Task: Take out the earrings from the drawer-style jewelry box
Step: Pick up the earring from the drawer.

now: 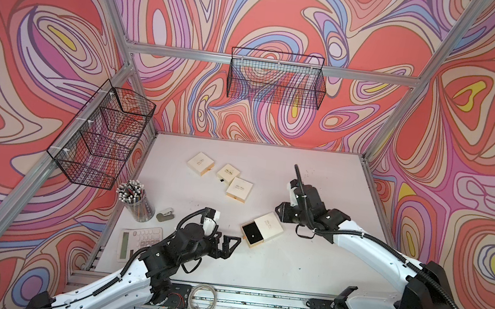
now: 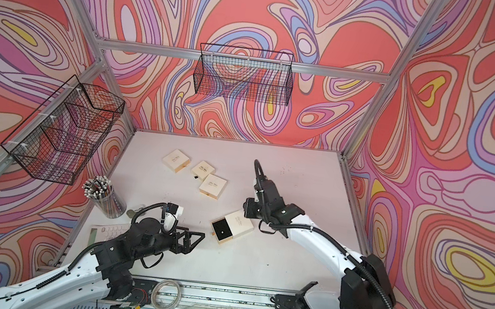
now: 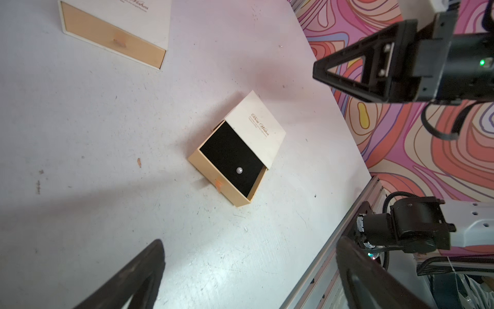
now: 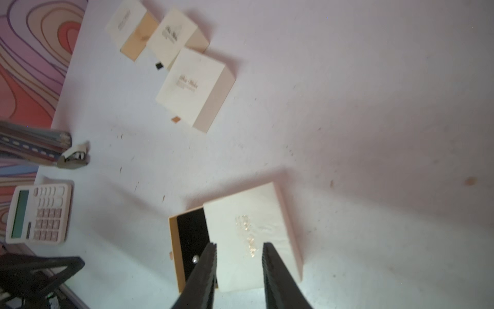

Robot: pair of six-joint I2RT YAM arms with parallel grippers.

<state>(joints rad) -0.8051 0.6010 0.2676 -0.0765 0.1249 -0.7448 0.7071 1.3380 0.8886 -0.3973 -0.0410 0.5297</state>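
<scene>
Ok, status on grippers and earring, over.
Left gripper open, right gripper part open, both empty. One earring in the open drawer. Nothing over it.

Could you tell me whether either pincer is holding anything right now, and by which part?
Nothing is held. The left pincer stands wide open beside the opened box; the right pincer hovers clear of it, jaws apart and empty.

Near the middle of the white desk (image 1: 257,269), a cream jewelry box (image 1: 269,225) with its drawer (image 1: 249,231) pulled partly out; holds one pale earring (image 1: 252,236) on black lining. Just beside the drawer's front, left gripper (image 1: 234,247), jaws spread, clear of it. At the sleeve's far corner, right gripper (image 1: 281,212), jaws apart. Farther back, three closed cream boxes (image 1: 228,172) in a loose row. Along the left edge, pencil cup (image 1: 137,202), stapler (image 1: 166,215), calculator (image 1: 140,241).
</scene>
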